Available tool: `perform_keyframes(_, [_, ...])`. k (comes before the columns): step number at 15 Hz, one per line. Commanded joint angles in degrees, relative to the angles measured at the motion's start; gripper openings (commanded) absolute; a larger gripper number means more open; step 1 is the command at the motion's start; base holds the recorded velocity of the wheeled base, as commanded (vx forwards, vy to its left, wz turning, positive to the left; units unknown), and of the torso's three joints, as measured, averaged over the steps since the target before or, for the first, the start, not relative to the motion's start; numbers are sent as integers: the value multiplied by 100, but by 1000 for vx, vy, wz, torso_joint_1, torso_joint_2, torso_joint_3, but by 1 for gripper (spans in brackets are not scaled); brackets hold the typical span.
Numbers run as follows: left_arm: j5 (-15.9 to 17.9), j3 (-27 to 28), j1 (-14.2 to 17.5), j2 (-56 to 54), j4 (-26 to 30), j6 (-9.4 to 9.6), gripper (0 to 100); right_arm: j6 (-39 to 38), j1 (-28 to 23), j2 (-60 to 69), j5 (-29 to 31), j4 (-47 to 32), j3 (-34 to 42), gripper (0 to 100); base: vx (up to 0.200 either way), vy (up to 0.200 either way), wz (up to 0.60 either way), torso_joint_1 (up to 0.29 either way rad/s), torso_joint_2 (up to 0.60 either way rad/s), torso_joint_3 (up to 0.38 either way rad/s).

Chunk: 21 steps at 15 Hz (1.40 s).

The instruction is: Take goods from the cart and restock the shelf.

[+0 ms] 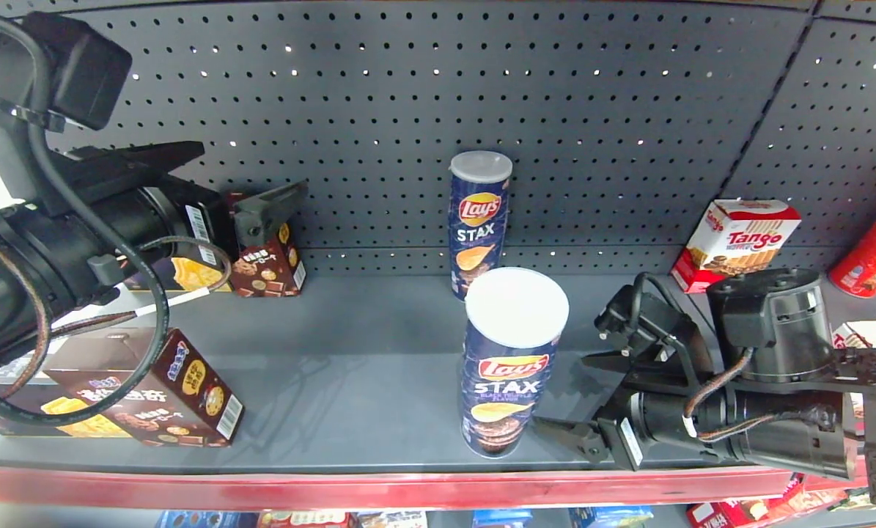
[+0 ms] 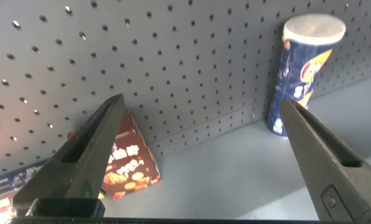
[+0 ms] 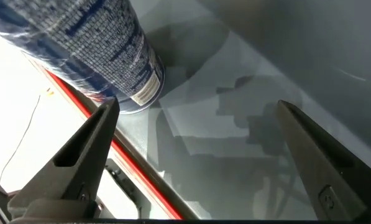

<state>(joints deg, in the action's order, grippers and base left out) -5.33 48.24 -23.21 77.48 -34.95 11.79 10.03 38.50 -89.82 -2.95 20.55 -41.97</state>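
1. The shelf (image 1: 335, 345) is already partly filled with goods.
2. A blue can of chips, the near can (image 1: 511, 367), is stood upright in the middle of the shelf, close to the red front edge.
3. A second blue can, the far can (image 1: 479, 220), is stood upright behind it, right at the back wall with the holes. The two cans are kept apart.
4. The right gripper (image 1: 566, 392) is held low, just to the right of the near can. Its fingers are spread wide and nothing is held in them. The can is not touched.
5. The left gripper (image 1: 253, 167) is held up at the left side of the shelf. It is spread wide too, and nothing is held in it.
6. A small brown box (image 1: 269, 264) is stood far back on the left. A big brown box (image 1: 152, 396) is laid near on the left. A white and red box (image 1: 745, 235) and a red can (image 1: 874, 249) are kept far on the right.
7. The near can is judged to be set in place, so this step looks done.
8. More goods are likely to be fetched from the cart next, and both grippers are free for that. How many are left cannot be told.
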Motion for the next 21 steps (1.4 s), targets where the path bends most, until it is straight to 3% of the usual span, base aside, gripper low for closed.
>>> perform_keyframes(1, [-3,-51,-8,12,-73,-1,100,-1,-18,44,-4,1,5,100,0,0,0,0,0,0])
perform_keyframes(15, [5,-87,1,12,-205,-1,100,-10,-9,-79,23,177,-153,100,0,0,0,0,0,0])
perform_keyframes(21, [-3,-254,1,-260,-196,-1,100,-72,-1846,1239,137,432,-1067,100,0,0,0,0,0,0])
